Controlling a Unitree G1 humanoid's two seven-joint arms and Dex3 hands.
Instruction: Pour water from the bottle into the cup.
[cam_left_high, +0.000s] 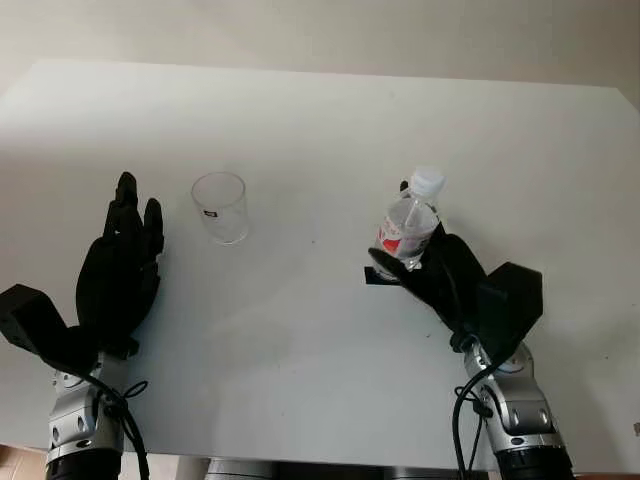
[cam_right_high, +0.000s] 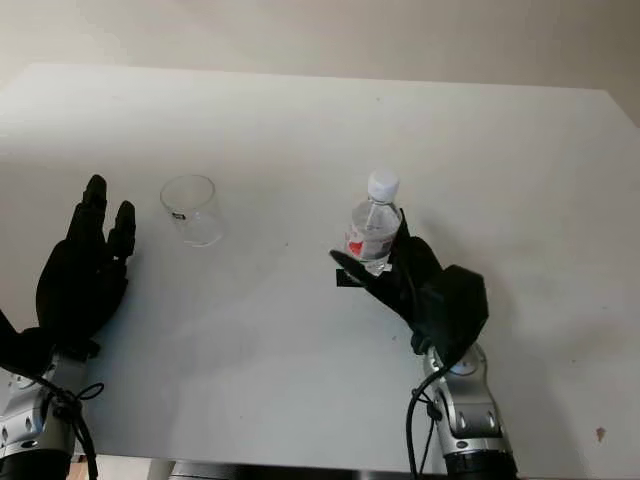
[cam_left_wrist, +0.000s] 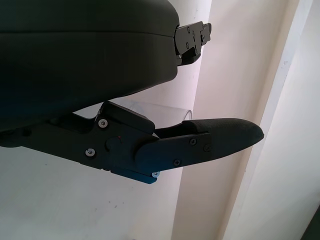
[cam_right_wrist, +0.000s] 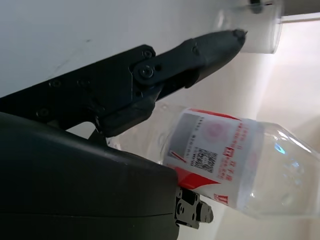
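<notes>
The bottle's (cam_left_high: 410, 228) base sits hidden behind the right hand (cam_left_high: 440, 272) — its label print shows up close in the right wrist view.

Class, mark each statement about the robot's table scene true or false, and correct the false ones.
1. The right robot hand grips the bottle. True.
2. The bottle's white cap is off. False: the cap is on.
3. The cup stands upright on the table. True.
4. The left robot hand holds the cup. False: it is open, beside the cup and apart from it.
5. The cup is full of water. False: it looks empty.
</notes>
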